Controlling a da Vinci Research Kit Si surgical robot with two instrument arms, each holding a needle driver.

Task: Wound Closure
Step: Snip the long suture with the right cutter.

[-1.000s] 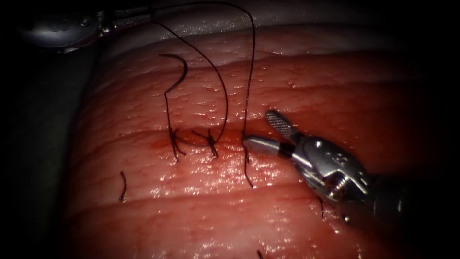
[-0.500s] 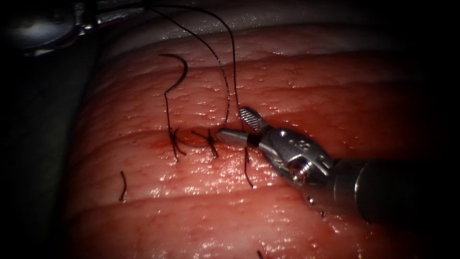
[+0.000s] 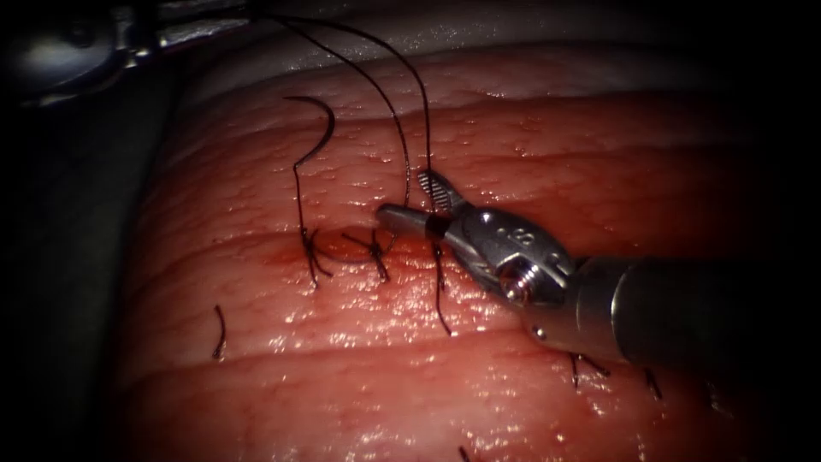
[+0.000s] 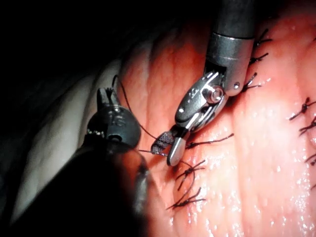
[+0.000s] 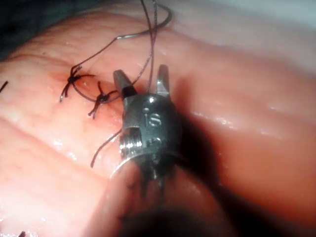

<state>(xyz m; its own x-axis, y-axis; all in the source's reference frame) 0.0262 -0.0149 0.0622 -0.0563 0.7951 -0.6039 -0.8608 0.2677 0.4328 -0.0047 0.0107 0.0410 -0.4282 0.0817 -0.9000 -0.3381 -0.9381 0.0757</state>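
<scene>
My right tool (image 3: 404, 195) hovers open just above the cut (image 3: 342, 248), its two jaws straddling two strands of dark thread (image 3: 425, 120) that rise from the stitches. From close up, the right tool (image 5: 140, 71) has both strands running between its fingers without gripping them. The left tool (image 3: 231, 26) sits far up at the left edge of the tissue (image 3: 513, 128), shut on the upper ends of those strands; its jaws (image 4: 105, 94) are closed with thread beside them. The curved needle (image 3: 321, 128) lies free on the tissue above the left end of the cut, trailing thread down to the leftmost knot (image 3: 310, 248).
A second knot (image 3: 375, 250) and a third stitch with a hanging tail (image 3: 439, 291) follow along the cut. A loose thread scrap (image 3: 220, 332) lies lower left. More cut tails (image 3: 581, 368) show under the right shaft. Red fluid wets the cut line.
The right tool has moved left along the cut until its open jaws came around the two strands. The left tool pulled slightly further left, drawing the strands closer together.
</scene>
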